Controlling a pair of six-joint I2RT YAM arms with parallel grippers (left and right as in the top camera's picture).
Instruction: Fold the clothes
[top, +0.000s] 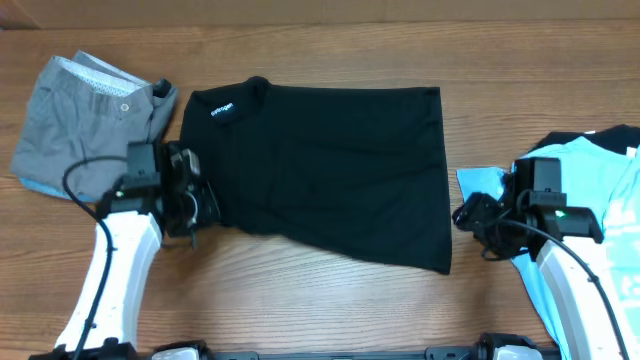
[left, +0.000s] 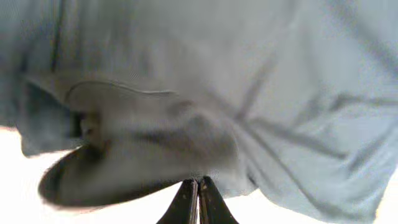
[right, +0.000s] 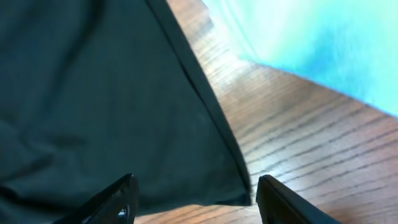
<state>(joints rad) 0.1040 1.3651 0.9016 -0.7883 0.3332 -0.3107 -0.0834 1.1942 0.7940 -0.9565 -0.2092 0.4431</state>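
The black T-shirt (top: 330, 170) lies folded flat in the middle of the table, its white neck print at the upper left. My left gripper (top: 200, 212) sits at the shirt's lower left edge. In the left wrist view its fingers (left: 198, 182) are pressed together on a bunched edge of the washed-out fabric (left: 249, 93). My right gripper (top: 466, 215) stands open just right of the shirt. The shirt's lower corner (right: 236, 193) lies below the spread fingers (right: 198, 194). Grey shorts (top: 80, 120) lie at the far left, and a light blue T-shirt (top: 600, 170) lies at the right under my right arm.
The wooden table (top: 330, 300) shows bare along the front and back. The light blue fabric (right: 311, 37) lies close behind the right gripper. The shorts nearly touch the black shirt's collar side.
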